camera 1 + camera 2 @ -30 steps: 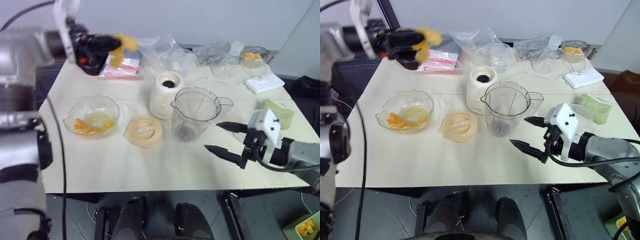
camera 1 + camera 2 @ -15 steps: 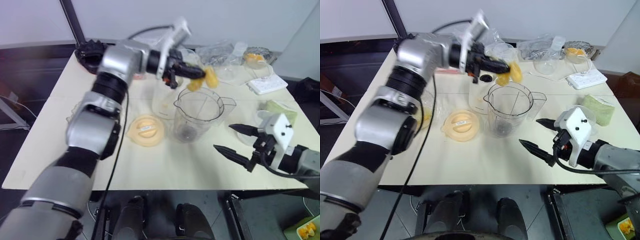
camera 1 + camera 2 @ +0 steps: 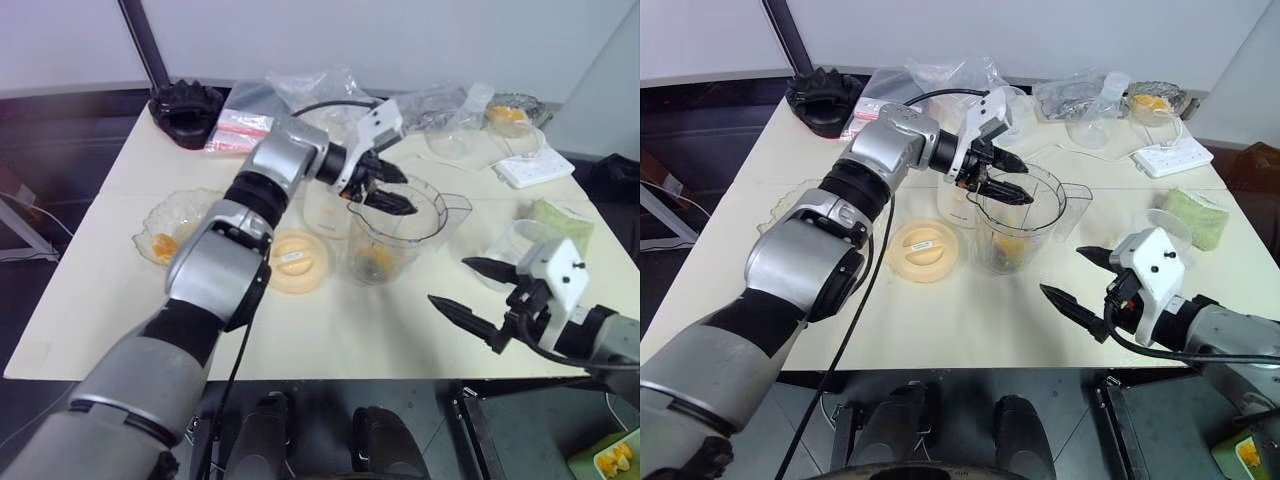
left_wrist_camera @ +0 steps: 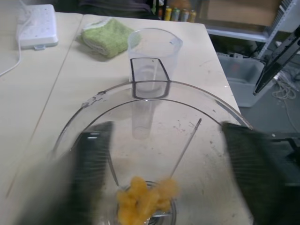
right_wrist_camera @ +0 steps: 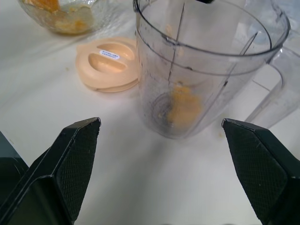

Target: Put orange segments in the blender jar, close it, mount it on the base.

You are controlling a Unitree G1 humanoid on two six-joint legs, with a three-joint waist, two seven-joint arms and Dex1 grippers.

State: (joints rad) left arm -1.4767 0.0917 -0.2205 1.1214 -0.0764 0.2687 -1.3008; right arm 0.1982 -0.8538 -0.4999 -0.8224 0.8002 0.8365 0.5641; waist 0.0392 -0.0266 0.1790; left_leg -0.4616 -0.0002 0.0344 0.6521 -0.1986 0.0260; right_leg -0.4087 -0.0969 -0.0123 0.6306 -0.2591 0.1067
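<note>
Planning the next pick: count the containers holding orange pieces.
4: the jar; the bowl by the left edge; a dish far right; a tray off the near right corner. Bags may hide more.

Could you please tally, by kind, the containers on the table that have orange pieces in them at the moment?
Blender jar: 1
Glass bowls: 2
Total: 3
</note>
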